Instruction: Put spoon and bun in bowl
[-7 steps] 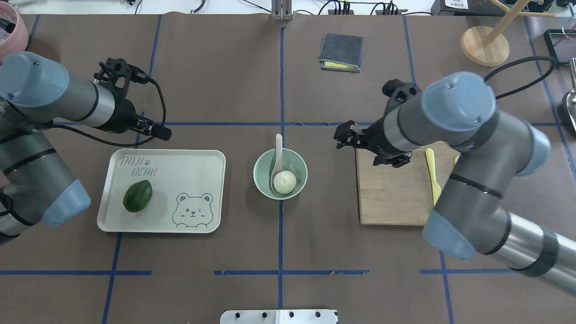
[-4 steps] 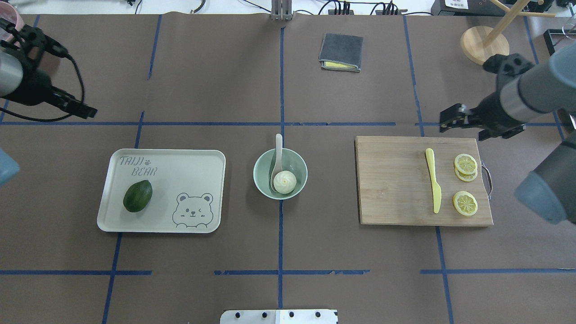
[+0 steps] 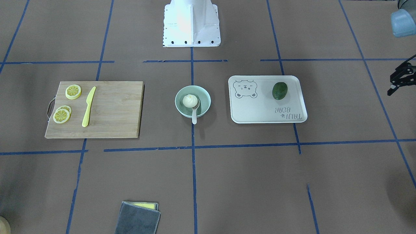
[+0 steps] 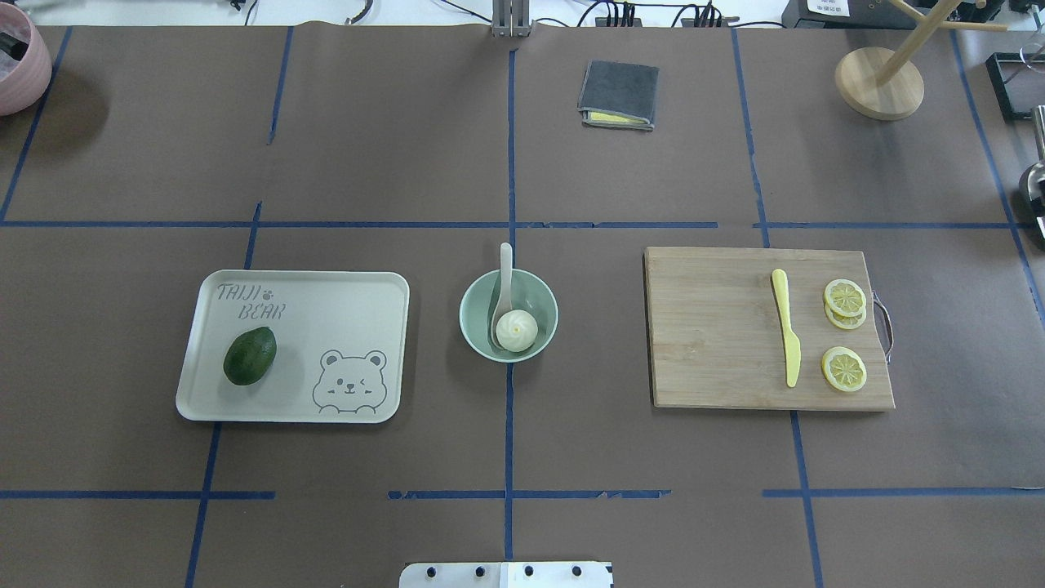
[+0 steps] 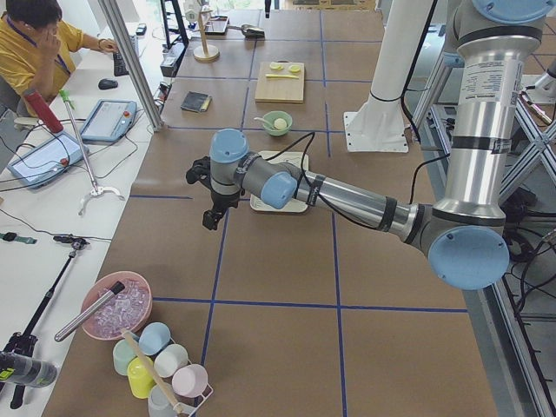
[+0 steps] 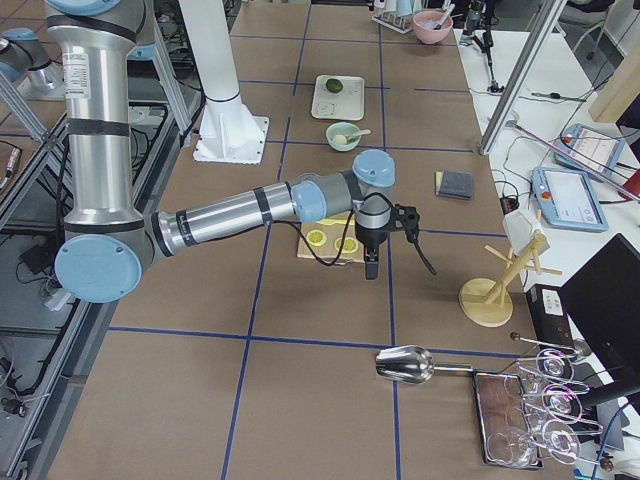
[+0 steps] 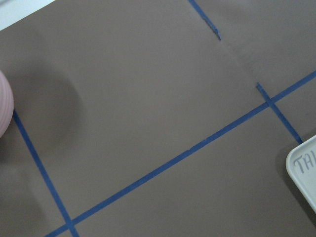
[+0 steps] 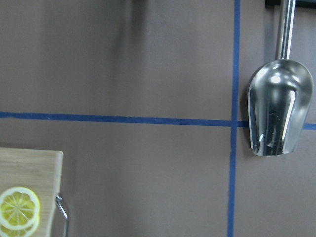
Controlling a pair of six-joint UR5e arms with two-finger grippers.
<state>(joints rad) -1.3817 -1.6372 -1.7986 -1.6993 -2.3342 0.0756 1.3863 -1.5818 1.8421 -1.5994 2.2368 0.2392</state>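
The pale mint-green bowl [image 4: 470,299] stands at the table's centre, also in the front-facing view [image 3: 178,97]. The white pleated bun [image 4: 517,330] sits inside it. The cream spoon [image 4: 505,269] lies in the bowl beside the bun, its handle resting over the far rim. Neither arm shows in the overhead view. My left gripper [image 3: 390,92] is at the front-facing view's right edge, far from the bowl and past the tray; its jaws are open. My right gripper [image 6: 372,270] hangs past the cutting board in the exterior right view; it is open.
A cream tray [image 4: 367,286] with a dark avocado [image 4: 250,355] lies left of the bowl. A wooden cutting board [image 4: 710,327] with a yellow knife [image 4: 786,327] and lemon slices [image 4: 844,369] lies to its right. A grey cloth [image 4: 619,93] lies far back. A metal scoop [image 8: 279,111] lies near the right gripper.
Both arms have swung outward from beside the bowl and left the overhead view. The bowl, bun and spoon have not moved.
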